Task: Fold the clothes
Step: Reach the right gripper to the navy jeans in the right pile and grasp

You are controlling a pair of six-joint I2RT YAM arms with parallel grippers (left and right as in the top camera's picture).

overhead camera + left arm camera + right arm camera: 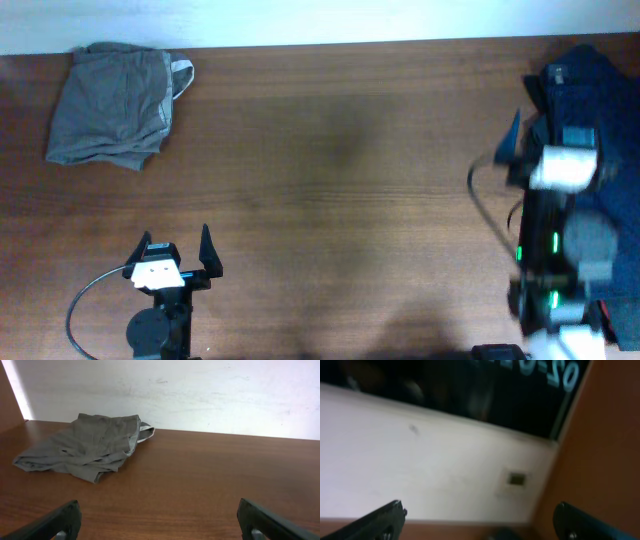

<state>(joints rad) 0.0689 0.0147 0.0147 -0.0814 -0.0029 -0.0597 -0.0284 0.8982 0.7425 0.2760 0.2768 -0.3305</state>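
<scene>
A dark navy garment [590, 75] lies bunched at the table's far right edge, partly under my right arm. A grey garment [112, 105] lies folded at the far left corner; it also shows in the left wrist view [85, 447]. My left gripper [176, 240] is open and empty near the front left, well short of the grey garment; its fingers show wide apart in the left wrist view [159, 520]. My right gripper [555, 120] is raised over the navy garment, blurred. In the right wrist view [480, 520] its fingers are wide apart, empty, and face the wall.
The brown wooden table [340, 200] meets a pale wall [200, 395] along its far edge. A cable [485, 205] loops beside the right arm. The right arm's base [560, 290] stands at the front right.
</scene>
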